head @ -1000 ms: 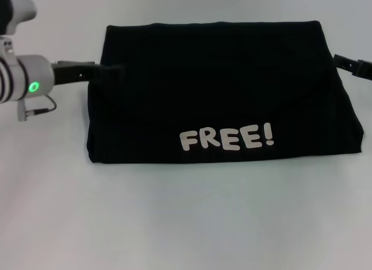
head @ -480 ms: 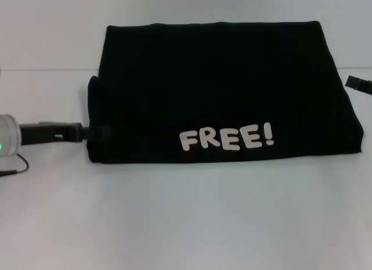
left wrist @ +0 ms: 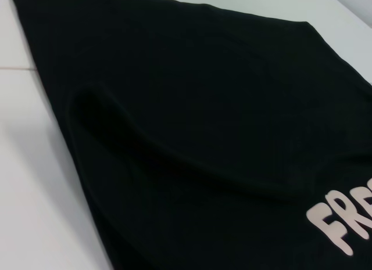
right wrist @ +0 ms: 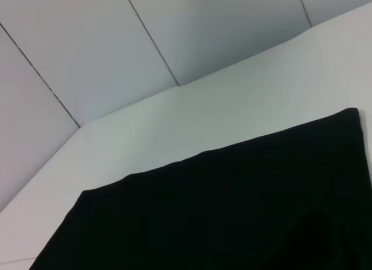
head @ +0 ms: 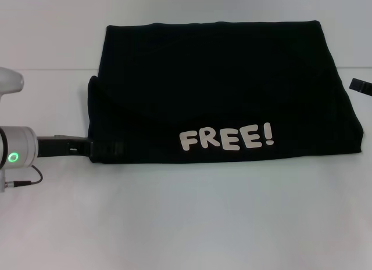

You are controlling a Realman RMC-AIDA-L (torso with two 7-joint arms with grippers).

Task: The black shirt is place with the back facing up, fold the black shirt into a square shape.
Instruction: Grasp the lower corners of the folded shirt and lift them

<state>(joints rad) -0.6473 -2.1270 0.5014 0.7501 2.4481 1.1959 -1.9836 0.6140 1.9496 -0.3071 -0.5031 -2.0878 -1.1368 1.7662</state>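
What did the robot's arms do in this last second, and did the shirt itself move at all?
The left gripper moved along the black shirt's left edge from the far end to the near corner, where its tip hovers just above the cloth. The right gripper drew back toward the right border, leaving only its tip showing. The shirt stayed folded on the table, with the FREE! lettering unmoved.

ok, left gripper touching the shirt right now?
Not yet. In the head view the left gripper reaches the near left corner of the black shirt, its tip hovering just above the cloth edge.
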